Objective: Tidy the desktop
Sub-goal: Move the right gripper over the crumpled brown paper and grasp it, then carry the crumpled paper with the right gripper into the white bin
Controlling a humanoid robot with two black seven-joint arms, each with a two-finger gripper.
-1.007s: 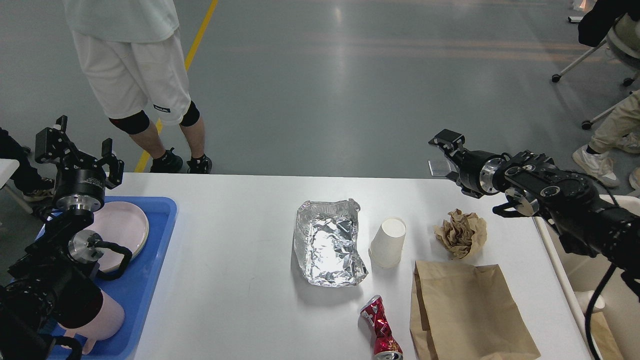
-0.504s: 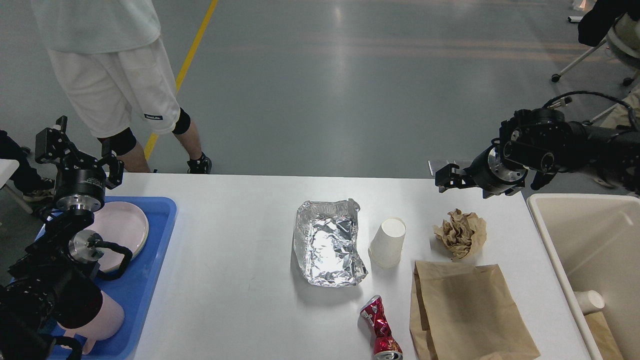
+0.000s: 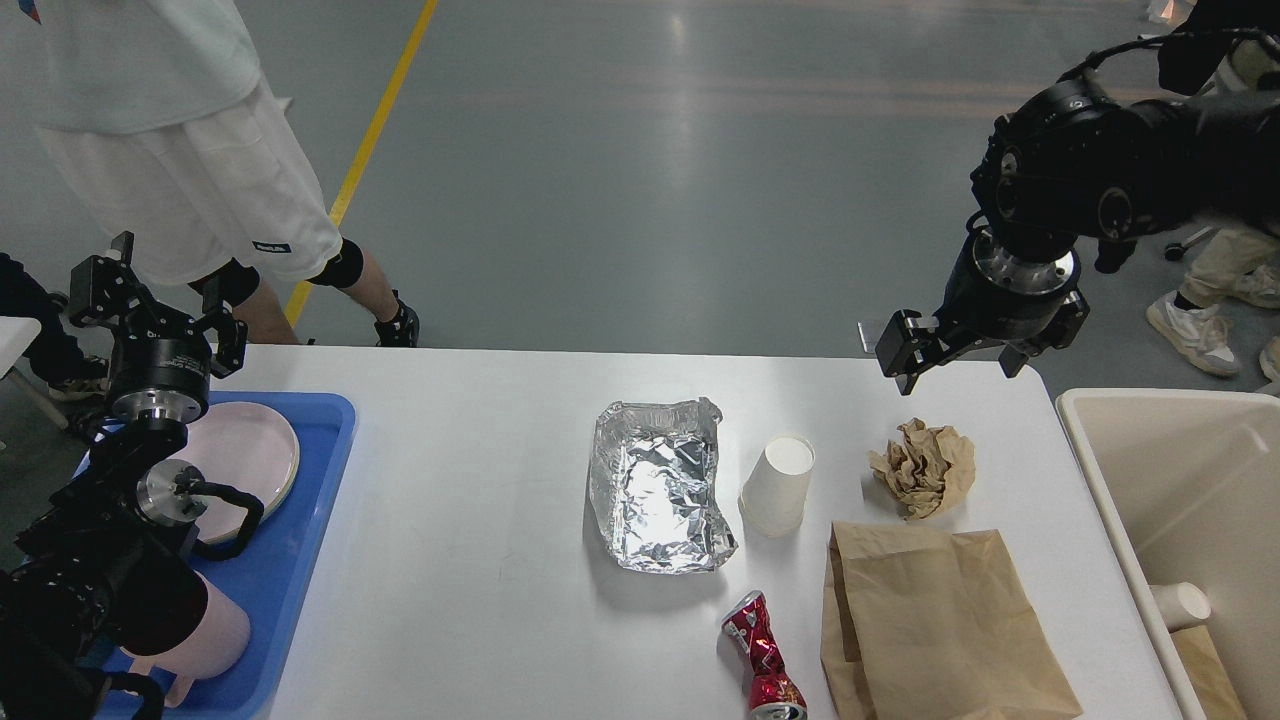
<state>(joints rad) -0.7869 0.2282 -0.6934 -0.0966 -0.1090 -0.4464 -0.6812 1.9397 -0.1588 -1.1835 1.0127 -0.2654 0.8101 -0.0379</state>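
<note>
Hovering right gripper spread above crumpled paper on our desktop; left gripper spread, empty.

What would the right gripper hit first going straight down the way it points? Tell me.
Probably the crumpled brown paper ball: the right gripper points down, open, just above and behind it. Depth is unclear, so it may meet bare desktop first.

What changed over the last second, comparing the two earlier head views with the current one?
The right arm swung up off the beige bin, uncovering it, and turned its right gripper to hang above the crumpled brown paper ball, holding nothing. The person in white shorts stepped left. The left gripper, crumpled foil tray, white paper cup, crushed red can and flat brown paper bag stayed put on the white desktop.
</note>
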